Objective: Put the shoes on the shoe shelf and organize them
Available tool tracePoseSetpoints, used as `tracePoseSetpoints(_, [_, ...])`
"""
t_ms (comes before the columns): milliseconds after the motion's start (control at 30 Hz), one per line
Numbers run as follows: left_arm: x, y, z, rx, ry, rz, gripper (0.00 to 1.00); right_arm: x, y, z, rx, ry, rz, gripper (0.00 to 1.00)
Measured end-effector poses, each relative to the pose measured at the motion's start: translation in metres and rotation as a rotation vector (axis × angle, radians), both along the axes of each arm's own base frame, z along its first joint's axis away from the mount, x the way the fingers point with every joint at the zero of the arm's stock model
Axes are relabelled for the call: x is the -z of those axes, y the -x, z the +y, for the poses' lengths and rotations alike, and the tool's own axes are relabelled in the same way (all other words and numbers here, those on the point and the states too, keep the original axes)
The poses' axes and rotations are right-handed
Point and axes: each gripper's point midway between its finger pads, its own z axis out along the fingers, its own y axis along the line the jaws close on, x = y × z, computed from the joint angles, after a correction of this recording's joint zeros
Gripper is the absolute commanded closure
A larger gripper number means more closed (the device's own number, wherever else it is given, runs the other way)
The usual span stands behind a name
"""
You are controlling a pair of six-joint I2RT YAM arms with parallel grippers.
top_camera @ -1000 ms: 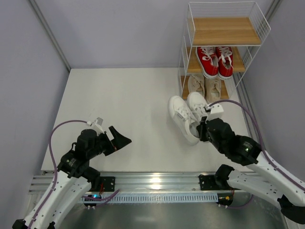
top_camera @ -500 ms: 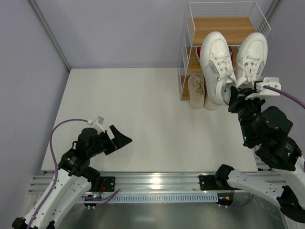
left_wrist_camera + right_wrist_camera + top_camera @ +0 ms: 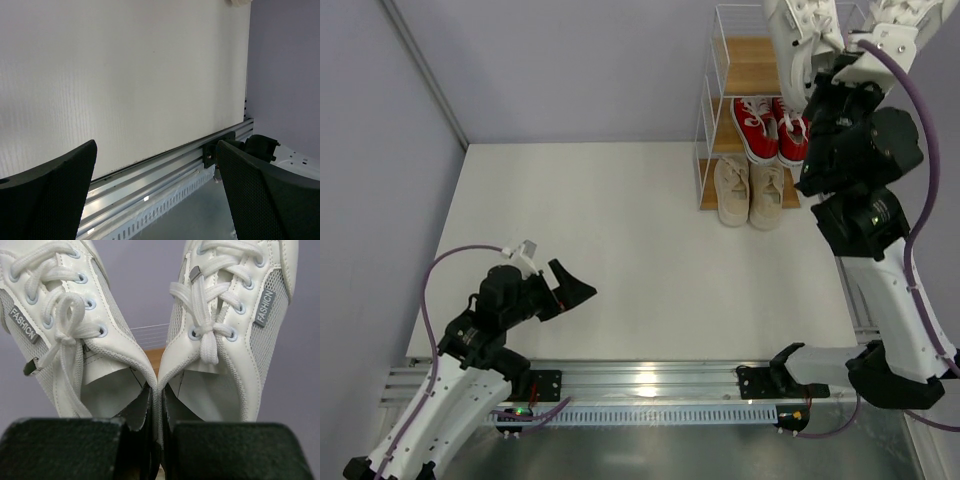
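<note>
white sneakers (image 3: 220, 315) hang pinched by their inner collars in our right gripper (image 3: 157, 395) — jaws clamped tight — high at the top tier of the shoe shelf (image 3: 752, 66); our left gripper (image 3: 572, 290) gapes wide, holding nothing, over the table (image 3: 620, 230).

A white table (image 3: 620, 250) fronted by a metal rail (image 3: 650, 375).

You're looking at a robot test cell, not a home — bare lilac-grey partition walls (image 3: 570, 70) box in a plain white tabletop (image 3: 620, 260), an aluminium rail (image 3: 650, 378) runs along its near edge, and purple cables (image 3: 470, 251) loop off the two arms (image 3: 485, 320) bolted there.
</note>
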Motion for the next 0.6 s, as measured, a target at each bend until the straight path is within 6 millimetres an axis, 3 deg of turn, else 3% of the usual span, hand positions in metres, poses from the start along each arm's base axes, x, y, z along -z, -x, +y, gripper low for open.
tracePoseSetpoints(67, [-0.001, 0.001, 0.001, 0.000, 0.001, -0.006, 0.00, -0.007, -0.024, -0.010, 0.040, 0.009, 0.004, 0.96])
tracePoseSetpoints(167, [-0.004, 0.005, 0.003, 0.000, 0.006, -0.018, 0.00, -0.002, -0.061, -0.029, 0.077, 0.013, 0.037, 0.96])
tracePoseSetpoints(333, [-0.010, 0.011, 0.006, -0.001, 0.008, -0.031, 0.00, 0.032, -0.116, -0.047, 0.027, 0.007, 0.131, 0.96])
tracePoseSetpoints(433, [-0.014, 0.014, 0.009, -0.006, 0.010, -0.043, 0.01, 0.057, -0.144, -0.039, -0.060, -0.001, 0.206, 0.96])
tracePoseSetpoints(600, [-0.019, 0.018, 0.014, -0.017, 0.012, -0.061, 0.00, 0.095, -0.180, -0.007, -0.240, -0.020, 0.308, 0.96])
